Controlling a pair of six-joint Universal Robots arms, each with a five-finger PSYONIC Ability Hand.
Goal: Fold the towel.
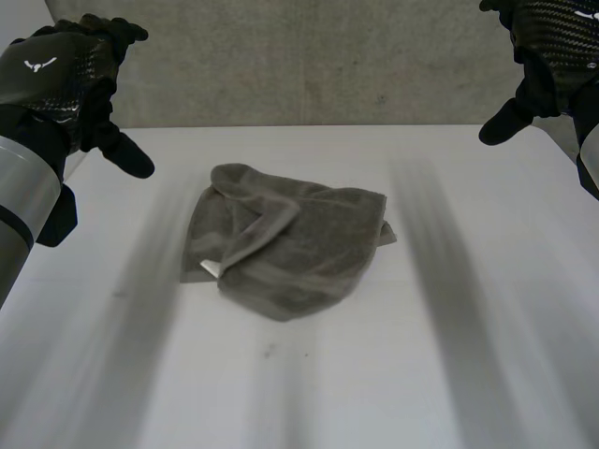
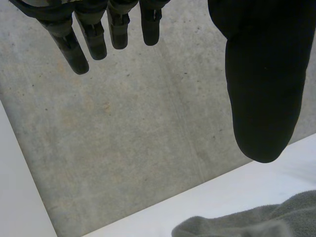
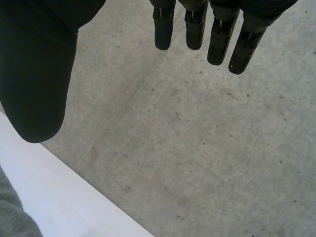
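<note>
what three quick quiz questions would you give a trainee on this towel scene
1. True or false: the left hand is gripping the towel.
2. How does the towel lie? A: folded flat in a neat square. B: crumpled in a heap on the table. C: hanging over the table's edge.
3. Fill in: the right hand has its fingers ___ and holds nothing.
Key: 1 false, both hands are apart from it. 2 B. 3 open.
</note>
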